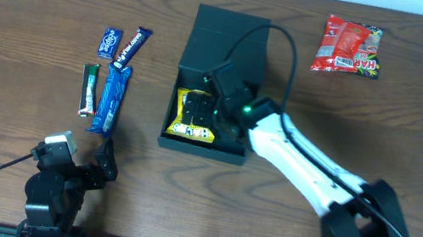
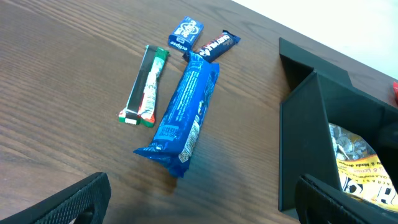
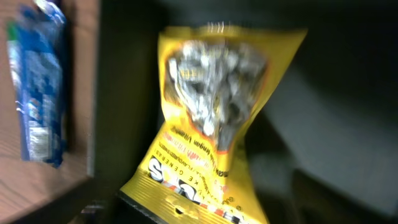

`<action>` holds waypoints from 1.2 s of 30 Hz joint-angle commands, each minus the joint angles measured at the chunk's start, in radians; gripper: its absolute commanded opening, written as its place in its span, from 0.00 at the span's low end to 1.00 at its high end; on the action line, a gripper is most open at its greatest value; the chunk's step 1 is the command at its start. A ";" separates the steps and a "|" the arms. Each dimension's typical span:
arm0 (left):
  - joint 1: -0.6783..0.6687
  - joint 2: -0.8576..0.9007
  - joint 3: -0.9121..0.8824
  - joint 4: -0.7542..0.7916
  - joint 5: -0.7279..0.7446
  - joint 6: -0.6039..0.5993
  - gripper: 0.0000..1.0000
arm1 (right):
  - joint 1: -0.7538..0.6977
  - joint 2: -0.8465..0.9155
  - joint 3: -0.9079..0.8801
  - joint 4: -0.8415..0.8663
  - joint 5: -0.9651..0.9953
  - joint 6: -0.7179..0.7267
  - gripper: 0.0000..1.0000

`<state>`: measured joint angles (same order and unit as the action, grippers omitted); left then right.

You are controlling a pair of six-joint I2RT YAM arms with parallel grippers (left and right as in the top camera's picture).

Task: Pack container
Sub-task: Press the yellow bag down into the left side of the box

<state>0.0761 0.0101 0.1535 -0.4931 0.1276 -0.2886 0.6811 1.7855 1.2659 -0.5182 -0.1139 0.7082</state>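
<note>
Apparently right gripper (image 1: 216, 104) sat in container (image 1: 230, 35) over yellow packet (image 1: 191, 113); its grip could not be told. Packet could cling and lift out on withdrawal. Idle left gripper (image 2: 202, 205) gaped empty.

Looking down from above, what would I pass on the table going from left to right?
Green candy stick → dark blue candy bar → dark box → red candy bag.
</note>
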 commanded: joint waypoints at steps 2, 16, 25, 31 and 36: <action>0.003 -0.006 -0.015 -0.003 -0.004 -0.004 0.95 | -0.019 -0.090 0.018 0.002 0.026 -0.079 0.02; 0.003 -0.006 -0.015 -0.003 -0.004 -0.004 0.95 | -0.059 0.116 0.002 0.017 -0.201 -0.104 0.01; 0.003 -0.006 -0.015 -0.003 -0.003 -0.004 0.95 | -0.079 0.263 0.002 0.050 -0.214 -0.134 0.01; 0.003 -0.006 -0.015 -0.003 -0.004 -0.004 0.95 | -0.080 0.266 0.020 0.096 -0.237 -0.178 0.01; 0.003 -0.006 -0.015 -0.003 -0.004 -0.004 0.95 | -0.082 0.174 0.069 0.076 -0.242 -0.269 0.02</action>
<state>0.0761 0.0101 0.1535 -0.4931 0.1276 -0.2886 0.6071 2.0113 1.3003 -0.4381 -0.3664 0.5137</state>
